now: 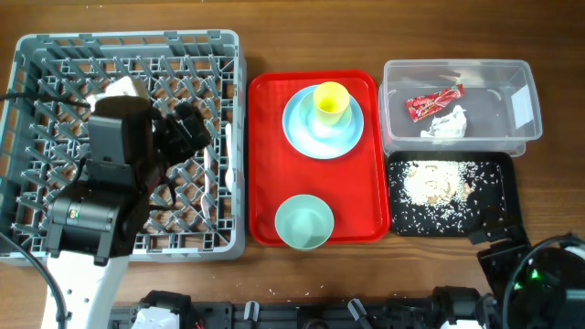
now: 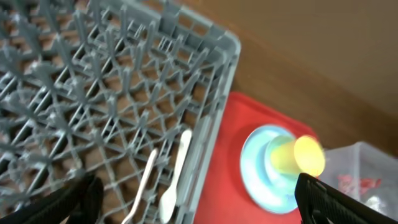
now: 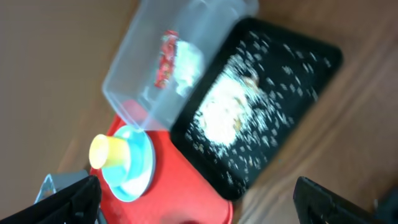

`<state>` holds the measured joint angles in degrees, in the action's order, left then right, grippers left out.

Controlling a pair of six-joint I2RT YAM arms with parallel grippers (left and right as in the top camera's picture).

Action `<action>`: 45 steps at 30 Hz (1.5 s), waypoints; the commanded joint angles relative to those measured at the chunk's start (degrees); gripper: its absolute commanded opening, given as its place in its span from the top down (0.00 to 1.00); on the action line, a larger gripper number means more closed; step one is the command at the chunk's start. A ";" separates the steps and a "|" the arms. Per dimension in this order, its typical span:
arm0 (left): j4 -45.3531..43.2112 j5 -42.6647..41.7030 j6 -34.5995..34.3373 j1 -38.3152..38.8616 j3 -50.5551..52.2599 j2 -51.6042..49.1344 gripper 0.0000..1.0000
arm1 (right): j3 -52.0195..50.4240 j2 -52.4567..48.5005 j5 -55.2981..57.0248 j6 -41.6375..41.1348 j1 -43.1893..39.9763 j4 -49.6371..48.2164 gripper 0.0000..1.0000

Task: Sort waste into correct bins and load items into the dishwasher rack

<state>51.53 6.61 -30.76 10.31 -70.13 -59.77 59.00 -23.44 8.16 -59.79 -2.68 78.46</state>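
Across the overhead view, you see a large square grey plastic dishwasher rack point(image 1: 37, 55) on the left of a brown wooden table point(image 1: 302, 37), with your black left gripper point(image 1: 187, 128) hovering over its middle. Just right of the rack lies a flat red serving tray point(image 1: 265, 183). Toward the tray's upper end sits a round pale blue plate point(image 1: 306, 137) with a small yellow cup point(image 1: 330, 100) standing on it, and a mint green bowl point(image 1: 303, 222) sits at the lower end. Further right, a clear rectangular plastic tub point(image 1: 512, 78) holds a small red crinkled snack wrapper point(image 1: 434, 100) and a crumpled white paper napkin point(image 1: 446, 125). Just below it, a shallow black rectangular tray point(image 1: 498, 178) holds whitish rice-like food scraps point(image 1: 434, 183). Your right arm point(image 1: 548, 274) sits at the lower right corner.

Through the left wrist camera, the left gripper's jaws stand wide apart above the rack. A white plastic fork point(image 2: 144, 180) and a white plastic spoon point(image 2: 177, 165) lie side by side inside the rack, close to the wall beside the red tray.

Through the right wrist camera, which is blurred, your right gripper point(image 3: 198, 182) also has its jaws wide apart, above the black tray, tub, plate and cup.
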 commanded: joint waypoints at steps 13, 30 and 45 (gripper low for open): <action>16.50 -18.99 7.43 13.22 -45.27 -37.99 0.53 | 0.13 0.20 0.83 -52.65 -0.20 1.77 0.00; 13.42 2.36 11.13 31.78 -60.33 -73.70 0.69 | 0.13 0.20 0.85 -58.88 -0.20 1.79 0.00; 8.28 3.96 11.06 32.09 -54.03 -75.30 0.79 | 0.13 0.20 0.83 -58.88 -0.20 1.79 0.00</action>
<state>60.84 9.63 -20.21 42.17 -127.22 -133.82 58.96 -23.44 9.08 -108.90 -2.70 79.92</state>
